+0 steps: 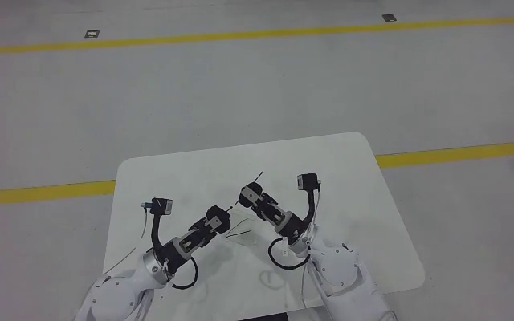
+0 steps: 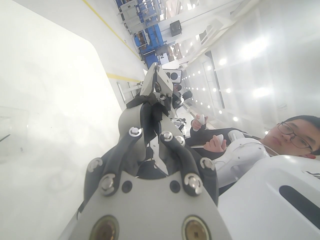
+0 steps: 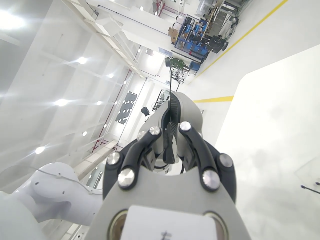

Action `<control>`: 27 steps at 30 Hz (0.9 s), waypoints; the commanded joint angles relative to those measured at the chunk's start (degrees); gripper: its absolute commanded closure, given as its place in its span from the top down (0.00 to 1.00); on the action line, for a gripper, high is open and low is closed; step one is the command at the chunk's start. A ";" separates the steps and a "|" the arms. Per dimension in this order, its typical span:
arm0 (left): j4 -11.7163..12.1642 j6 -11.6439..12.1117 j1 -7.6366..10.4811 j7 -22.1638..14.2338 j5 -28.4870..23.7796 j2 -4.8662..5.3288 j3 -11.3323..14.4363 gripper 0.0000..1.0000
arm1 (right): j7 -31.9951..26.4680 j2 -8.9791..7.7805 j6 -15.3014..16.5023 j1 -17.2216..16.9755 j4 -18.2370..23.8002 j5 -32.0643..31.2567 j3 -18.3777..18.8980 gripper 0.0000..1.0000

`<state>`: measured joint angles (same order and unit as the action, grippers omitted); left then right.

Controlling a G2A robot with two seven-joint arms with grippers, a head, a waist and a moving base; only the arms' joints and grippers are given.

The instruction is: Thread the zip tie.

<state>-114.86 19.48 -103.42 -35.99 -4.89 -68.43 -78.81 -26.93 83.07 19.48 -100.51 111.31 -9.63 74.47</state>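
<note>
Where the two arms meet above the near half of the white table [image 1: 337,168], the right gripper [image 1: 250,193] has its fingers pressed tight on a black zip tie [image 1: 258,177]. Seen from the right wrist, the zip tie [image 3: 170,81] runs up between the ribbed pads and stands straight out past the fingertips, its free end in open air. The left gripper [image 1: 215,215] sits just beside the right one, nearer the table's front edge, the two tips facing each other but apart. From the left wrist, its fingers close to a point. Something dark lies between them, and I cannot tell what it is. Thin dark strips [image 1: 238,232] lie loose on the tabletop close by, on the robot's side of the two grippers. The far edge and both rounded far corners are well apart from the grippers, with bare tabletop between. Beyond the edges lies pale floor crossed by yellow lines [image 1: 241,35].
</note>
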 commanded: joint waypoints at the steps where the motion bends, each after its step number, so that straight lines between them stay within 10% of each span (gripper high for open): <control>1: 0.00 0.00 0.00 0.00 0.00 0.00 0.00 0.00 | 0.47 -0.14 0.00 -0.32 0.28 -0.44 0.04 0.00; 15: 0.00 0.00 0.00 0.00 0.00 0.00 0.00 0.00 | 0.70 -0.15 -0.10 -0.31 0.27 -0.48 0.05 0.00; 27: 0.00 0.00 0.00 0.00 0.00 0.00 0.00 0.00 | 17.96 -0.51 0.00 -6.37 4.25 -12.54 -4.21 0.00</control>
<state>-114.86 19.48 -103.42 -35.99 -4.89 -68.43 -78.81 -10.17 82.58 19.48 -106.95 115.67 -21.31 70.79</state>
